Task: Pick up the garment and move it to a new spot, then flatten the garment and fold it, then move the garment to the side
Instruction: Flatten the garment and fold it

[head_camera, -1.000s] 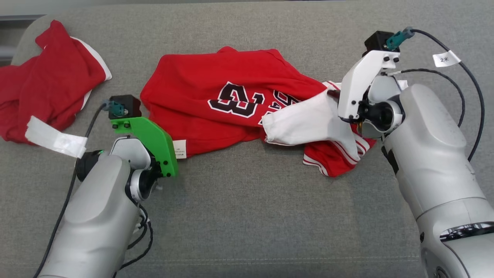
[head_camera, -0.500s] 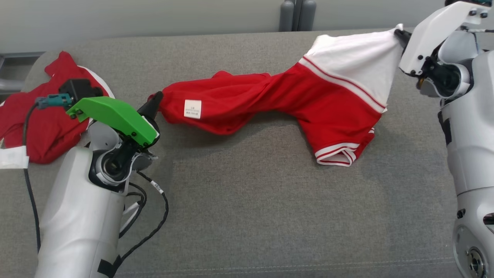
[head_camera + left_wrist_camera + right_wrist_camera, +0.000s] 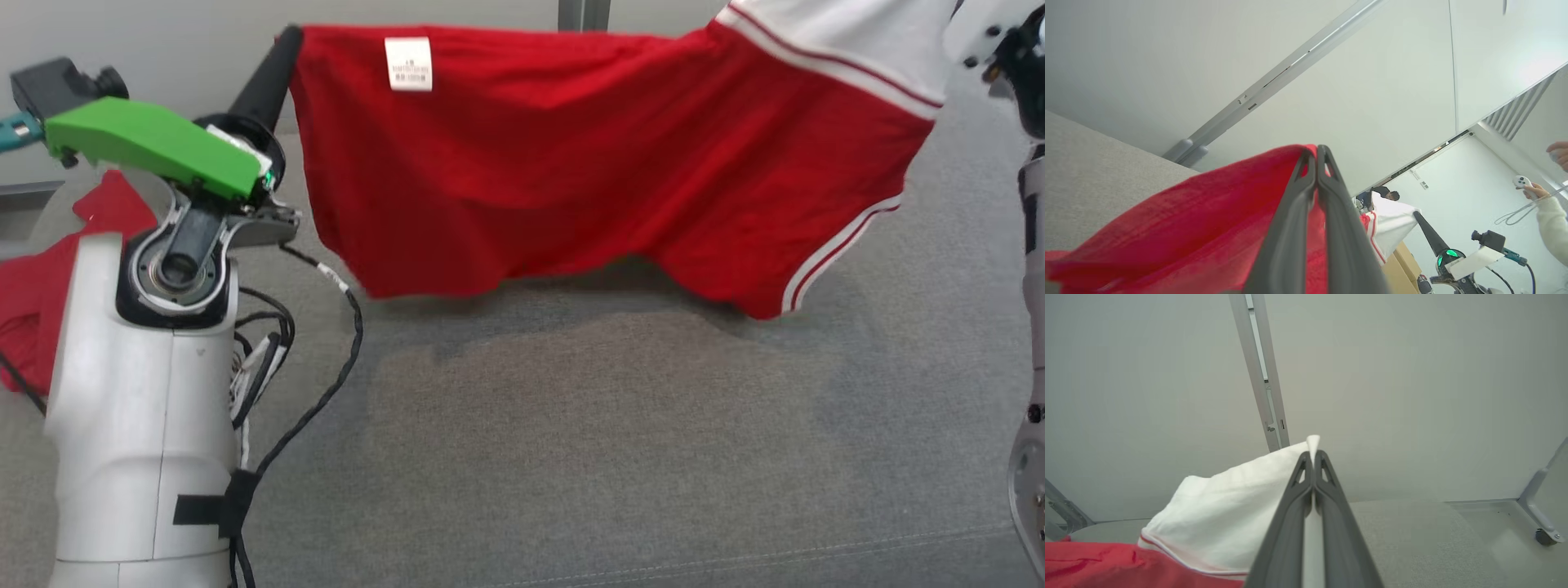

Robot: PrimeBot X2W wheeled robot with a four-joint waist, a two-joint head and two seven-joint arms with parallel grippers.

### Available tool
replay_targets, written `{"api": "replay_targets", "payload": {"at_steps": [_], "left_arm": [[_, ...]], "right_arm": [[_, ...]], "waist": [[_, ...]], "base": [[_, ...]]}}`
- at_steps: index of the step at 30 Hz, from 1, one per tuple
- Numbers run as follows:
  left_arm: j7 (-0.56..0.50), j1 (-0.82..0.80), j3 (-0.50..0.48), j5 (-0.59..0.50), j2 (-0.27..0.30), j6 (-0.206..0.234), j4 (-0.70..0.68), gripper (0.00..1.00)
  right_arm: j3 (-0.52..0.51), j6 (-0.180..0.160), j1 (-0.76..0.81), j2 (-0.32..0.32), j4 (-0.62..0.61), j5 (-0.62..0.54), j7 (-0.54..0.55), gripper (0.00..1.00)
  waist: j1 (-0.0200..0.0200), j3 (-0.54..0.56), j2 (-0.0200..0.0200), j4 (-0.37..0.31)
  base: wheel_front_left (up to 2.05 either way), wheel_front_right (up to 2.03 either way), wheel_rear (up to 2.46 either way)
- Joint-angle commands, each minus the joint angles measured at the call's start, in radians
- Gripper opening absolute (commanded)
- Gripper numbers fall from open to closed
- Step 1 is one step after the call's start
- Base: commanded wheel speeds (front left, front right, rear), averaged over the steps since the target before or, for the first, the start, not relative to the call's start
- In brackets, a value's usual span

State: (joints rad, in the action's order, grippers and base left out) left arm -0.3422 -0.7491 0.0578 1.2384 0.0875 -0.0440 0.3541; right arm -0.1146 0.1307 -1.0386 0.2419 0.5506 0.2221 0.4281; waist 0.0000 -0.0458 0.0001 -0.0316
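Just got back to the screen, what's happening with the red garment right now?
The robot holds the red and white fabric jersey stretched in the air between both hands. The left hand is shut on a red edge, the right hand on a white corner. It hangs over the grey fabric surface, not yet laid flat or folded. A second red garment lies at the far left.

Grey fabric surface (image 3: 571,457), pale wall (image 3: 1412,375) behind
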Motion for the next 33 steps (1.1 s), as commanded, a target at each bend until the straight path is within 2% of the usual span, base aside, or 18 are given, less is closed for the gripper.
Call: {"api": "replay_targets", "payload": {"at_steps": [1, 5, 13, 18, 20, 23, 26, 33], "left_arm": [[-0.004, -0.019, -0.004, 0.003, -0.001, 0.001, -0.009, 0.00], [-0.028, -0.082, 0.005, 0.012, -0.001, 0.026, -0.057, 0.00], [-0.055, -0.190, 0.041, -0.057, 0.028, 0.129, -0.026, 0.00], [-0.056, -0.264, 0.075, -0.107, 0.046, 0.136, 0.033, 0.00], [-0.039, -0.309, 0.075, -0.117, 0.045, 0.133, 0.047, 0.00], [0.045, -0.387, 0.076, -0.179, 0.052, 0.138, 0.069, 0.00], [0.158, -0.473, 0.078, -0.231, 0.033, 0.126, 0.107, 0.00], [0.419, -0.702, 0.086, -0.316, -0.003, 0.049, 0.196, 0.00]], "right_arm": [[0.002, 0.000, -0.014, 0.009, -0.009, -0.014, -0.012, 0.00], [0.017, 0.000, -0.066, 0.006, -0.040, -0.025, -0.065, 0.00], [0.154, 0.000, -0.161, 0.000, -0.015, 0.034, -0.005, 0.00], [0.245, 0.000, -0.238, -0.007, 0.025, 0.069, -0.007, 0.00], [0.244, 0.000, -0.289, -0.013, 0.052, 0.069, -0.037, 0.00], [0.216, 0.000, -0.371, -0.033, 0.110, 0.028, -0.108, 0.00], [0.159, 0.000, -0.464, -0.059, 0.172, -0.052, -0.211, 0.00], [-0.013, 0.000, -0.671, -0.096, 0.241, -0.320, -0.445, 0.00]], "waist": [[0.0000, 0.009, -0.0001, -0.017], [0.0000, -0.001, -0.0001, -0.041], [0.0000, -0.122, -0.0001, -0.083], [0.0000, -0.227, -0.0001, -0.099], [0.0000, -0.273, -0.0001, -0.102], [0.0000, -0.340, -0.0001, -0.102], [0.0000, -0.393, -0.0001, -0.093], [0.0000, -0.465, -0.0001, -0.065]], "base": [[0.00, 0.00, 0.00], [0.00, 0.00, 0.00], [0.00, 0.00, 0.00], [0.00, 0.00, 0.00], [0.00, 0.00, 0.00], [0.00, 0.00, 0.00], [0.00, 0.00, 0.00], [0.00, 0.00, 0.00]]}}
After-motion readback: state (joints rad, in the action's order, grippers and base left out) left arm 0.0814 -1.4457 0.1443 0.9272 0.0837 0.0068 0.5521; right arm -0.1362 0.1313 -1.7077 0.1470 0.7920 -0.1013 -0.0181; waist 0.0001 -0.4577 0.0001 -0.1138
